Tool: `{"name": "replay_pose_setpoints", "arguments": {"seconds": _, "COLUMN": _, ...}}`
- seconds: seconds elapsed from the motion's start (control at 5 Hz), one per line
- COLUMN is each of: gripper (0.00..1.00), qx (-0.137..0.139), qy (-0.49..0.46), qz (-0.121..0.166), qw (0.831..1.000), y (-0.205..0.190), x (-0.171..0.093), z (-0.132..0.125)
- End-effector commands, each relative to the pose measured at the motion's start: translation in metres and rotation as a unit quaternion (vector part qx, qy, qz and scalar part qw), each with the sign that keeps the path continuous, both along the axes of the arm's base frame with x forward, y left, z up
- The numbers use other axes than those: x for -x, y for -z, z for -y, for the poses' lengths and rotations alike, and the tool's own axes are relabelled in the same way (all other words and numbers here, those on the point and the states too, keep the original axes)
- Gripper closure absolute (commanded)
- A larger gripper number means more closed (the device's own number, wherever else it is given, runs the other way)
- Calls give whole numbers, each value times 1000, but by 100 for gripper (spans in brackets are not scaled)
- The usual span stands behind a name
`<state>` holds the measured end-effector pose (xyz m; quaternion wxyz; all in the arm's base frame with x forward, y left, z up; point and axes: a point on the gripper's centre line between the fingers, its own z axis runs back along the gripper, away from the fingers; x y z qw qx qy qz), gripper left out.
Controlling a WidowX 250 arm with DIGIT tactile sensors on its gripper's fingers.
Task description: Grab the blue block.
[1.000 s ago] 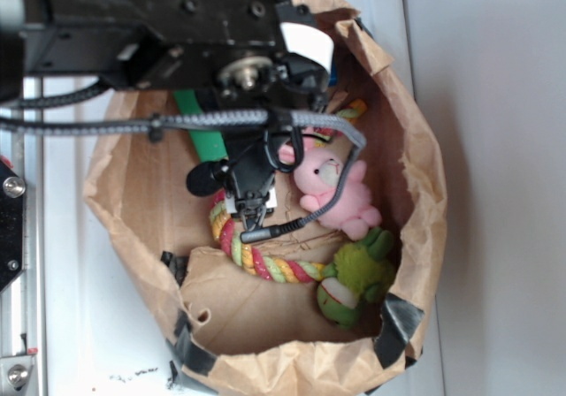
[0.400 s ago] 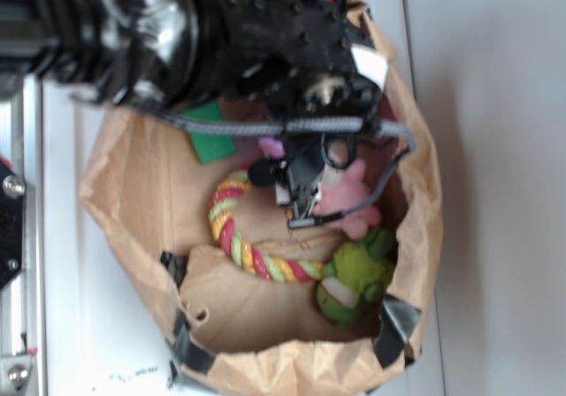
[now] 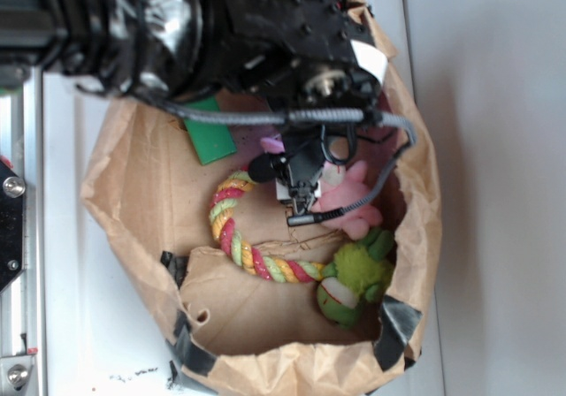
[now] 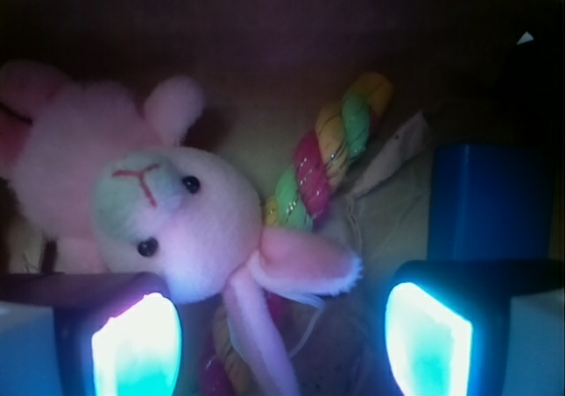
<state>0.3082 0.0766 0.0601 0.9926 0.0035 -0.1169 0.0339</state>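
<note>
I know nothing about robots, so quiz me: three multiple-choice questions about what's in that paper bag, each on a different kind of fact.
1. In the wrist view, where is the blue block?
A) far right
B) far left
C) under the bunny

2. What colour is the bunny?
A) white
B) pink
C) brown

3. What is the gripper doing?
A) clamped on the rope ring
B) open, holding nothing
C) gripping the green frog

Answers: 1 A, it sits behind the right-hand finger; 2 B, pink plush; 3 B, the fingers stand apart with nothing between.
</note>
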Motion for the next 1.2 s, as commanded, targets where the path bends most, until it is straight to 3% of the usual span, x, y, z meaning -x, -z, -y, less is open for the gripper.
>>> {"name": "replay_pose_setpoints", "arguments": {"seconds": 0.0, "gripper": 0, "qx": 15, "qy": -2, "qz": 25, "qw": 1000, "y": -41, "x": 11, "z": -20}}
{"name": "replay_pose_setpoints", "arguments": {"seconds": 0.4, "gripper": 0, "qx": 10, "qy": -12, "qz": 35, "qw": 999, "y": -46, "x": 18, "z": -35}}
{"name": "replay_pose_setpoints", "arguments": {"seconds": 0.6, "gripper": 0, "qx": -22, "qy": -21, "qz": 40, "qw": 999, "y": -33, "x": 18, "z": -39}}
{"name": "replay_pose_setpoints", "arguments": {"seconds": 1.0, "gripper": 0, "qx": -33, "qy": -41, "qz": 62, "qw": 997, "y": -29, "x": 9, "z": -58}}
